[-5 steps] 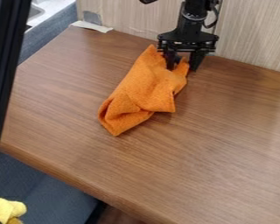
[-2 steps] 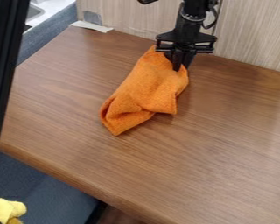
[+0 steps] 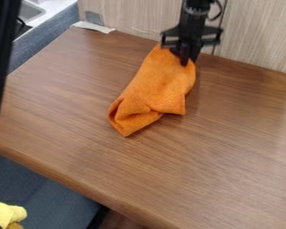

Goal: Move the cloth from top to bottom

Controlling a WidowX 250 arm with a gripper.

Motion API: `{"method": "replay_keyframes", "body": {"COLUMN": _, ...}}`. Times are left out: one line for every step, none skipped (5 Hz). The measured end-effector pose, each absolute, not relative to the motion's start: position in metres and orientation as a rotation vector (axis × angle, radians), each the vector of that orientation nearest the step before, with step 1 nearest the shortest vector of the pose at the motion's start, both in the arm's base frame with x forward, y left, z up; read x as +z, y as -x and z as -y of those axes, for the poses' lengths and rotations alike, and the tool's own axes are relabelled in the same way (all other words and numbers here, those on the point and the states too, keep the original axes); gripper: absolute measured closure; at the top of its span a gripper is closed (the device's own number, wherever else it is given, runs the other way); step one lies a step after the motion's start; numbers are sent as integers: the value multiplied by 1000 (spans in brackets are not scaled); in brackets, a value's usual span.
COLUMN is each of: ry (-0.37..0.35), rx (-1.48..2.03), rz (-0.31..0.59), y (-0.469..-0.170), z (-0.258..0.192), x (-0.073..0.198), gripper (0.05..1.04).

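Orange fabric cloth [image 3: 151, 91] at 12 o'clock on brown wood-grain desk [image 3: 229, 152]; black two-finger tool [image 3: 186, 61] pinching its 1 o'clock end. Best: lift slightly, draw slowly toward 6 o'clock, lower before front edge.

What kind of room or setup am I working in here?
Possibly a toy-kitchen or workshop setup, though I can't be sure. A brown wood-grain table stands against a pale, streaked wall panel, and part of a grey metal sink basin shows at the upper left.
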State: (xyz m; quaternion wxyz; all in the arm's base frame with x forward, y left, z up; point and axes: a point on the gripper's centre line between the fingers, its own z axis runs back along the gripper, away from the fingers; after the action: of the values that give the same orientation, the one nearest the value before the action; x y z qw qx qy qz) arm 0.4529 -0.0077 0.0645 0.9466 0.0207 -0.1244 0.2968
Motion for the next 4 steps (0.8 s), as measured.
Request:
{"method": "replay_keyframes", "body": {"ry": -23, "rx": 569, "rz": 326, "y": -450, "z": 15, "x": 92, "gripper": 1017}}
{"method": "replay_keyframes", "body": {"ry": -11, "rx": 512, "rz": 357, "y": -438, "z": 30, "x": 105, "gripper": 1017}}
{"method": "replay_keyframes", "body": {"ry": -11, "rx": 461, "rz": 391, "y": -419, "z": 39, "x": 113, "gripper": 1017}}
{"method": "replay_keyframes", "body": {"ry": -3, "rx": 393, "rz": 443, "y": -396, "z": 57, "x": 122, "gripper": 1017}}
